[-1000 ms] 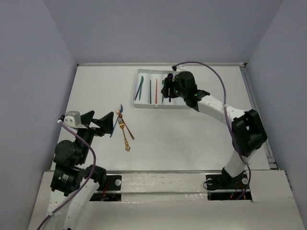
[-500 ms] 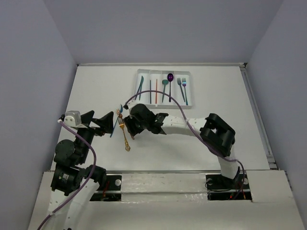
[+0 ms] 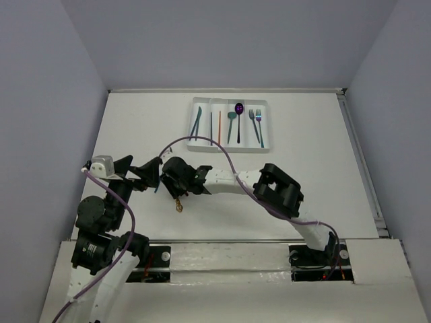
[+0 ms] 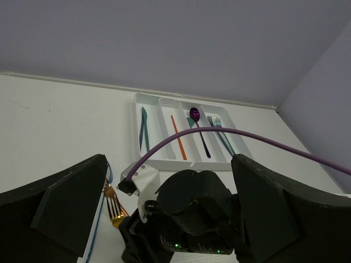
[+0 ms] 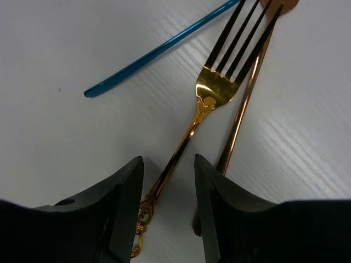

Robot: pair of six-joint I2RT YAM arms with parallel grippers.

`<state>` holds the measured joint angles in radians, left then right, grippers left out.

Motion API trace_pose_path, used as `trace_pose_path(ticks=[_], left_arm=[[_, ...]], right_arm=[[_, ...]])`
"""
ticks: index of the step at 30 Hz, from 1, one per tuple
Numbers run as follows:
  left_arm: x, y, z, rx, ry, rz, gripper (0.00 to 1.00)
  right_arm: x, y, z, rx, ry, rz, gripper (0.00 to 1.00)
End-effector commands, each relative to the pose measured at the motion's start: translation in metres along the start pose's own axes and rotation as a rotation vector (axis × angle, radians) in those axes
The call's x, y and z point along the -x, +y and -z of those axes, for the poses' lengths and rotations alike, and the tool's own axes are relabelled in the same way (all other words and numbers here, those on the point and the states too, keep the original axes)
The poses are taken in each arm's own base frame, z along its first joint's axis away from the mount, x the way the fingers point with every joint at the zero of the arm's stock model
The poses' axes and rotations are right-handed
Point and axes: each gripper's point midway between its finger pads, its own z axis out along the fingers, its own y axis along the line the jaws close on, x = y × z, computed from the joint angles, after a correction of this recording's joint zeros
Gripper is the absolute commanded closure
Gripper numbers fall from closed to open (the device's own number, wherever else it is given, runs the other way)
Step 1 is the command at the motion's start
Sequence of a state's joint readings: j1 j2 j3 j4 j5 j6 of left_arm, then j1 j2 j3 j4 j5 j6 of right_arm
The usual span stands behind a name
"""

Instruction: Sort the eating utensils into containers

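The white tray (image 3: pixel 227 149) at the back holds teal knives (image 3: pixel 196 123), a dark stick, an orange stick (image 3: pixel 219 128), a teal spoon (image 3: pixel 231 124), a purple spoon (image 3: pixel 238 110) and forks (image 3: pixel 256 124). A gold fork (image 5: pixel 211 93) lies on the table, crossed by a copper piece (image 5: pixel 241 109), with a blue stick (image 5: pixel 159 49) beside them. My right gripper (image 5: pixel 167 213) is open, low over the table, its fingers either side of the gold fork's handle. My left gripper (image 3: pixel 138 171) is open and empty, just left of the right gripper.
In the left wrist view the right arm's wrist (image 4: pixel 192 213) fills the space between my left fingers (image 4: pixel 60 213). The gold fork's tines (image 4: pixel 114 205) and the tray (image 4: pixel 181 163) show beyond. The right arm's purple cable (image 3: pixel 202 142) arcs over the table.
My right arm has swung from the tray to the loose utensils at the left and moved over the gold fork. The left arm has not moved.
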<state>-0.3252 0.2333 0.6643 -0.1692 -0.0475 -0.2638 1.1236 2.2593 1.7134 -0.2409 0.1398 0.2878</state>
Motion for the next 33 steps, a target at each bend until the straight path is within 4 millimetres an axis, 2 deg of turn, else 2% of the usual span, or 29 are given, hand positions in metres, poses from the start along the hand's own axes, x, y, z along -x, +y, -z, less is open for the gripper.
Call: trace_pose_path(ticks=[1, 4, 8, 9, 11, 12, 15, 17, 23, 24, 28, 29, 31, 32, 33], left_arm=[[0.019, -0.008, 0.002, -0.032, -0.061, 0.006, 0.01], [0.019, -0.008, 0.003, -0.033, -0.062, 0.008, 0.01], [0.018, -0.008, 0.002, -0.033, -0.059, 0.009, 0.01], [0.019, -0.008, 0.002, -0.032, -0.061, 0.008, 0.01], [0.018, -0.008, 0.002, -0.032, -0.059, 0.008, 0.01], [0.019, -0.008, 0.002, -0.034, -0.06, 0.008, 0.01], [0.018, -0.008, 0.002, -0.031, -0.058, 0.009, 0.01], [0.019, -0.008, 0.002, -0.03, -0.06, 0.008, 0.01], [0.018, -0.008, 0.001, -0.03, -0.055, 0.007, 0.01], [0.018, -0.008, 0.001, -0.029, -0.055, 0.008, 0.01], [0.017, -0.007, 0.001, -0.027, -0.054, 0.007, 0.01], [0.017, -0.007, 0.001, -0.026, -0.053, 0.007, 0.01], [0.017, -0.007, 0.001, -0.028, -0.052, 0.007, 0.01], [0.017, -0.008, 0.001, -0.03, -0.053, 0.007, 0.01], [0.017, -0.008, 0.001, -0.03, -0.055, 0.007, 0.01]], right_arm=[[0.003, -0.003, -0.003, -0.087, -0.008, 0.002, 0.54], [-0.006, 0.0, -0.008, -0.117, 0.006, 0.018, 0.61], [-0.011, -0.005, -0.012, -0.172, 0.003, 0.013, 0.79], [-0.011, -0.001, -0.011, -0.175, -0.001, 0.018, 0.83], [-0.01, -0.005, -0.012, -0.196, -0.01, 0.009, 0.84], [-0.011, -0.001, -0.011, -0.199, -0.012, 0.014, 0.9], [-0.005, -0.009, -0.009, -0.254, -0.036, -0.005, 0.99], [0.0, -0.013, -0.006, -0.286, -0.054, -0.028, 1.0], [0.04, -0.013, 0.022, -0.287, -0.191, -0.088, 1.0], [0.061, -0.008, 0.036, -0.262, -0.254, -0.111, 1.0], [0.092, -0.004, 0.065, -0.219, -0.375, -0.128, 1.0], [0.109, -0.002, 0.086, -0.199, -0.424, -0.137, 1.0], [0.121, -0.017, 0.1, -0.203, -0.459, -0.143, 1.0], [0.136, -0.032, 0.116, -0.203, -0.489, -0.165, 1.0], [0.142, -0.044, 0.123, -0.216, -0.5, -0.173, 1.0]])
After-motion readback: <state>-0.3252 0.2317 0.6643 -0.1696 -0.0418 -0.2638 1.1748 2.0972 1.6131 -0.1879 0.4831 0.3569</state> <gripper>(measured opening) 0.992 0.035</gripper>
